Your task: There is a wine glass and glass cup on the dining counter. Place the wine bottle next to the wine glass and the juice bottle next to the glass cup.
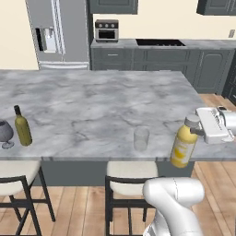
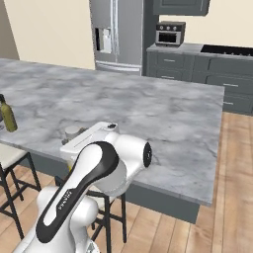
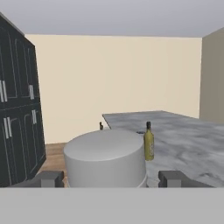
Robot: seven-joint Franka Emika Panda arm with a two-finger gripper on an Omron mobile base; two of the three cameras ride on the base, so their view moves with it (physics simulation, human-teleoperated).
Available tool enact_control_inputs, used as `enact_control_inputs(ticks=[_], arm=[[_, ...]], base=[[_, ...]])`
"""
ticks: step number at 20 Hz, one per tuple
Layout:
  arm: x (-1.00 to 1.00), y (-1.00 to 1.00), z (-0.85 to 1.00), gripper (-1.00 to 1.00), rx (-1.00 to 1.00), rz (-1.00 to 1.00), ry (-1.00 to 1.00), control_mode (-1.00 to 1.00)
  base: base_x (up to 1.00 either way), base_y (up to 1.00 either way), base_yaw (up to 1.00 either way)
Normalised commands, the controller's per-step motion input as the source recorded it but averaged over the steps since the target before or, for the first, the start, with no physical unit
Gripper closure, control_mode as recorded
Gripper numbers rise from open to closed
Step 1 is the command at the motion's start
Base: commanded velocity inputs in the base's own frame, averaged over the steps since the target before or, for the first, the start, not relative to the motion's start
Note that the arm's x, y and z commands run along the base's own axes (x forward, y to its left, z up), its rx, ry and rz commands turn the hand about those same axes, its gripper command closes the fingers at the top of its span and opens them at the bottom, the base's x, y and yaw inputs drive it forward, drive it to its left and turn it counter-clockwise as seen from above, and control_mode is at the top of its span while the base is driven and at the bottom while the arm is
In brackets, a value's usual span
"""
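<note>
Juice bottle (image 1: pixel 184 145), yellow with pale cap, hangs at the table's (image 1: pixel 92 101) front edge, fingers (image 3: pixel 49 178) grasping its neck; hand view shows cap top.

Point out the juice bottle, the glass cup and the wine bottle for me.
juice bottle (image 1: pixel 183 146): left base view, on its yellow body, just below the cap.
glass cup (image 1: pixel 141 138): left base view, on its clear side wall.
wine bottle (image 1: pixel 22 129): left base view, on its olive-green body.

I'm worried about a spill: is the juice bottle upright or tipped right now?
Slightly tilted. The juice bottle hangs at the dining counter edge, cap leaning toward the gripper at its neck.
</note>
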Motion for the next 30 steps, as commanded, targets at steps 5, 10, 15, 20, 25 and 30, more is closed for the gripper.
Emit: enact_control_inputs(ticks=[5,10,15,20,25,30], arm=[[0.00,0.00,0.00,1.00,0.00,0.00,0.00,1.00],[0.45,-0.18,-0.04,1.00,0.02,0.02,0.06,-1.00],[0.49,-0.21,0.00,1.00,0.01,0.10,0.04,-1.00],[0.44,-0.24,-0.04,1.00,0.00,0.22,-0.01,-1.00],[0.51,-0.16,-0.16,1.00,-0.06,0.19,0.00,-1.00],[0.53,-0.13,-0.15,1.00,-0.05,0.09,0.00,-1.00]], base=[[0.06,-0.01,0.00],[0.00,0.00,0.00],[0.00,0.00,0.00],[0.00,0.00,0.00],[0.00,0.00,0.00],[0.00,0.00,0.00]])
